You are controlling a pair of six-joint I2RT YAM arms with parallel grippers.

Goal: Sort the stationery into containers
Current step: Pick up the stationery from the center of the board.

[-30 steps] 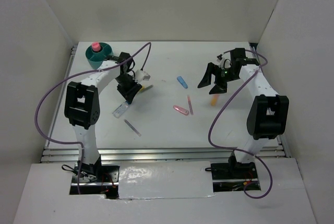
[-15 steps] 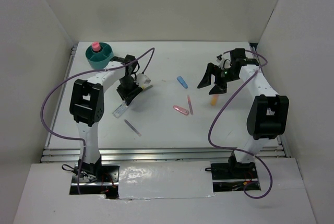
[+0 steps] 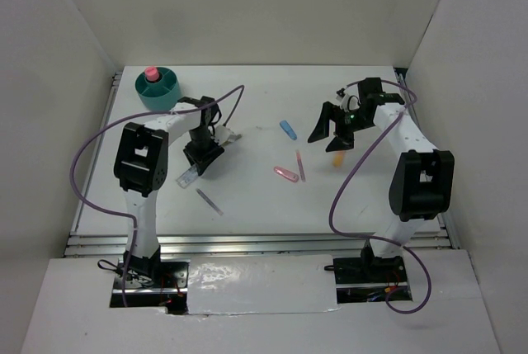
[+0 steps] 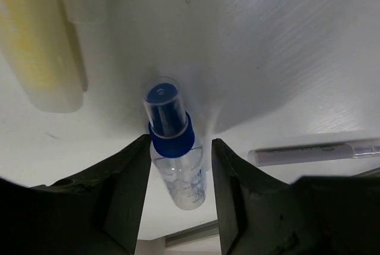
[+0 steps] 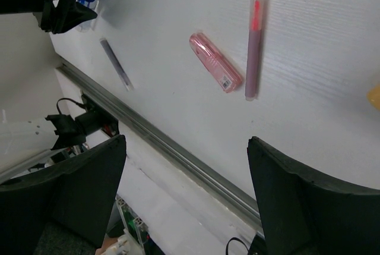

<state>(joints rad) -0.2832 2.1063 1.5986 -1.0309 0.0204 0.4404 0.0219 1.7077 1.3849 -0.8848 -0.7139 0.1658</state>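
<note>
The white blue-capped bottle (image 4: 176, 159) lies on the table between the fingers of my left gripper (image 4: 181, 143). The jaws are open and straddle it: one finger is on either side of it. The bottle (image 3: 188, 176) and left gripper (image 3: 195, 164) also show in the top view. A yellow highlighter (image 4: 40, 47) lies just beyond and a purple pen (image 4: 314, 153) beside. My right gripper (image 3: 330, 129) is wide open and empty above a pink clip (image 5: 215, 62) and a pink pen (image 5: 255, 41). The teal tub (image 3: 157, 90) stands far left and holds a pink item (image 3: 151, 73).
A small blue piece (image 3: 287, 129) lies mid-table. An orange marker (image 3: 337, 156) lies under the right arm. The purple pen (image 3: 209, 201) lies near the front left. A metal rail (image 3: 247, 243) runs along the near edge. White walls enclose the table.
My left gripper has swung toward the near side and come down around the bottle. The right gripper has shifted slightly left. The items have not moved.
</note>
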